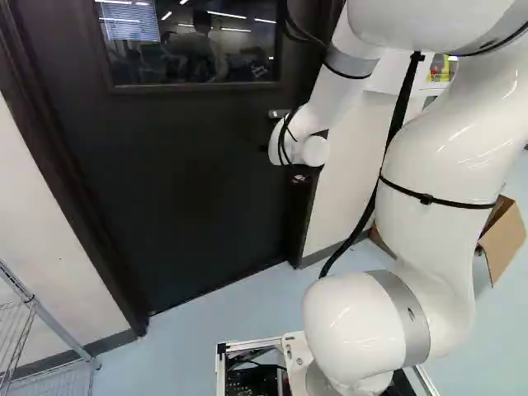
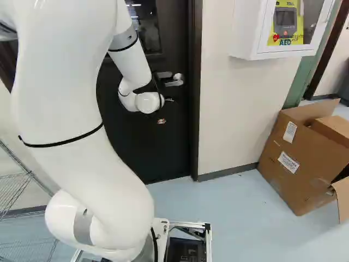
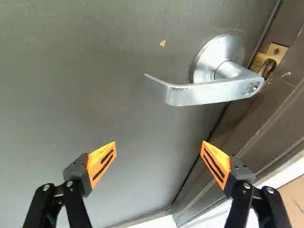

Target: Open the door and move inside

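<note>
Wrist view: one claw, two fingers wide apart, empty; one door, one handle ahead.

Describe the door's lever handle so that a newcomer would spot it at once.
Start from the dark door with a window in its upper part. Along the door's edge nearer the white wall cabinet, look for a silvery lever handle on a round base. Unlike the flat, brass-coloured plate beside it, it juts out, its free end bending back toward the door.
</note>
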Controlling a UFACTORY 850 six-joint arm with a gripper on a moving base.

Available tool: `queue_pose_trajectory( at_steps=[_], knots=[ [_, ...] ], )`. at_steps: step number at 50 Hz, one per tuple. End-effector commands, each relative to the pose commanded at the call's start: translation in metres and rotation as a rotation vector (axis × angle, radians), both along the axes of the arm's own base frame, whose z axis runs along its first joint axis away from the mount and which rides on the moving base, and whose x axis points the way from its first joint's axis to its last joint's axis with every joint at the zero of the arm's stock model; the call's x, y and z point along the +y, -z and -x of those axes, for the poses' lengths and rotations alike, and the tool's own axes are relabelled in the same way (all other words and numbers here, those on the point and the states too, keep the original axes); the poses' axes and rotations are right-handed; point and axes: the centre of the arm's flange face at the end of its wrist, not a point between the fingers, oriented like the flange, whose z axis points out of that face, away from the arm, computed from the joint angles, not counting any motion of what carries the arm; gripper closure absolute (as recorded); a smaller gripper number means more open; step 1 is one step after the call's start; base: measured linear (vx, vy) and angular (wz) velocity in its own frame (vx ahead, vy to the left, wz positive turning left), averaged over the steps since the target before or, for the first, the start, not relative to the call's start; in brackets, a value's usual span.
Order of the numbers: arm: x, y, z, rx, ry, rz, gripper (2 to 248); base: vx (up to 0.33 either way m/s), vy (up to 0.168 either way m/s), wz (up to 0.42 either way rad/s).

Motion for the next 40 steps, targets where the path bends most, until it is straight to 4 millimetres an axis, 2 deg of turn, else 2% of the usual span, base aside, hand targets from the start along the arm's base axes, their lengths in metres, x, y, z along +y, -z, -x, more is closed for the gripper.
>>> queue_pose_trajectory(
  at_steps=[13,40],
  knots=[
    [0.000,0.001,-0.014,-0.004,0.000,0.000,3,0.000,0.000,0.000],
    [0.000,0.004,-0.067,-0.023,-0.001,0.000,3,0.000,0.000,0.000]
  ],
)
